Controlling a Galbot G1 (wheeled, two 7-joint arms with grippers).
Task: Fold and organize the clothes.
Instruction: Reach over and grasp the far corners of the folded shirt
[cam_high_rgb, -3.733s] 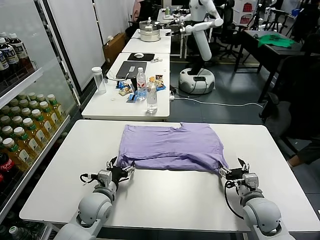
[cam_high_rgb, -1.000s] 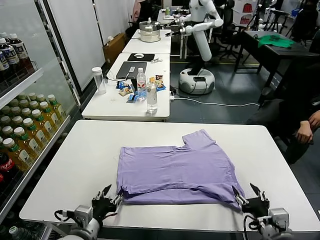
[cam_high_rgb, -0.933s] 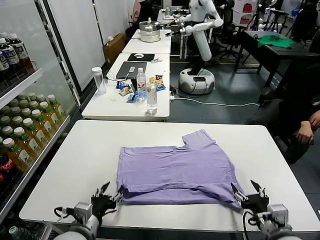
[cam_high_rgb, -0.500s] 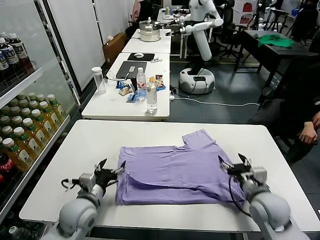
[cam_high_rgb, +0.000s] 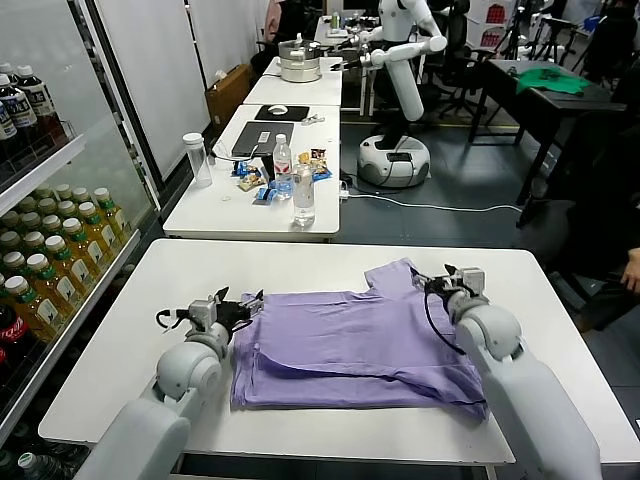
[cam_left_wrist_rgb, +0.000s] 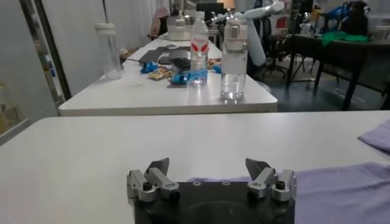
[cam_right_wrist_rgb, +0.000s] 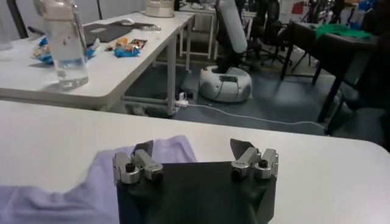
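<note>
The lavender T-shirt (cam_high_rgb: 350, 335) lies folded on the white table (cam_high_rgb: 130, 330), one short sleeve (cam_high_rgb: 398, 277) sticking out at its far right. My left gripper (cam_high_rgb: 240, 303) is open and empty, low over the table at the shirt's far left corner. In the left wrist view the gripper (cam_left_wrist_rgb: 207, 167) stands open with shirt fabric (cam_left_wrist_rgb: 341, 185) beside it. My right gripper (cam_high_rgb: 432, 280) is open and empty by the sleeve. In the right wrist view the gripper (cam_right_wrist_rgb: 193, 148) is open, with the sleeve (cam_right_wrist_rgb: 173, 149) just beyond one finger.
A second white table (cam_high_rgb: 200, 215) stands behind, with a water bottle (cam_high_rgb: 303, 195), a clear tumbler (cam_high_rgb: 197, 158) and snack packets. A drinks fridge (cam_high_rgb: 40, 270) stands at the left. Another robot (cam_high_rgb: 400, 90) and a green cloth (cam_high_rgb: 552, 82) on a dark table are far back.
Both grippers have moved from the shirt's left and right sides to the shirt's far corners, staying open. The shirt's front layer keeps its slanted crease; the shirt itself stays in place.
</note>
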